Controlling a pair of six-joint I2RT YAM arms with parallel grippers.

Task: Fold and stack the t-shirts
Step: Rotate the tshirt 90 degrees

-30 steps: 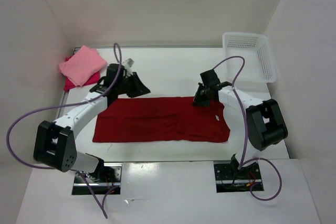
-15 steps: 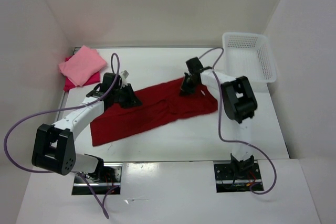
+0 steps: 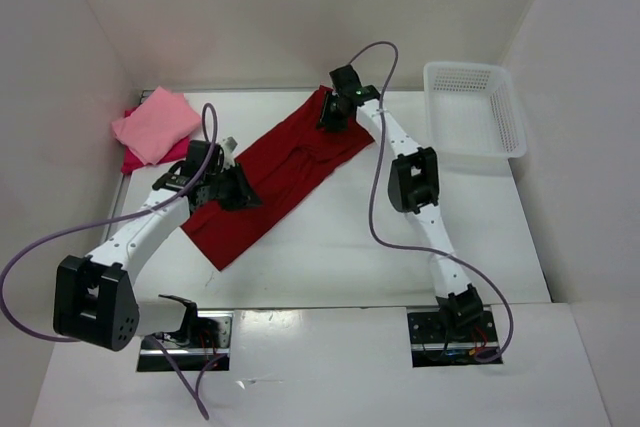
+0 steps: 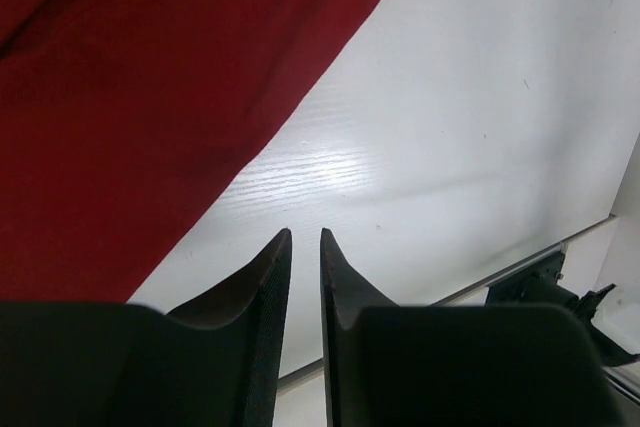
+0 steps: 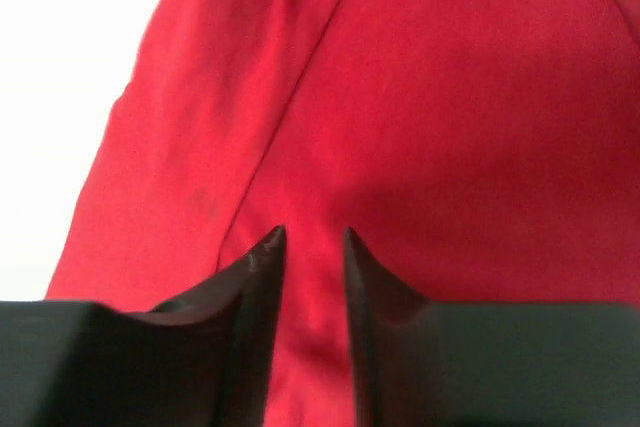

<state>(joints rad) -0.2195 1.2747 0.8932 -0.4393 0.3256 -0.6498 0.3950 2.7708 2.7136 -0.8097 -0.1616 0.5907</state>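
Observation:
The dark crimson t-shirt (image 3: pixel 285 172) lies flattened in a diagonal band from near left to far middle of the table. My right gripper (image 3: pixel 328 119) hovers over its far end, jaws apart, with the red cloth (image 5: pixel 450 97) beneath and nothing pinched (image 5: pixel 314 234). My left gripper (image 3: pixel 246 195) sits at the shirt's left edge. Its jaws (image 4: pixel 305 235) stand a narrow gap apart over bare table, with the shirt (image 4: pixel 150 97) up and to the left of them. A folded salmon pink t-shirt (image 3: pixel 155 124) lies on the magenta-red t-shirt (image 3: pixel 133 159) at the far left.
A white mesh basket (image 3: pixel 475 107) stands at the far right corner. White walls close in the table (image 3: pixel 380 247) on the left, back and right. Purple cables loop from both arms.
The right gripper dragged the shirt's right end to the far middle, swinging the shirt from level to diagonal, then opened. The left gripper shifted slightly nearer and left.

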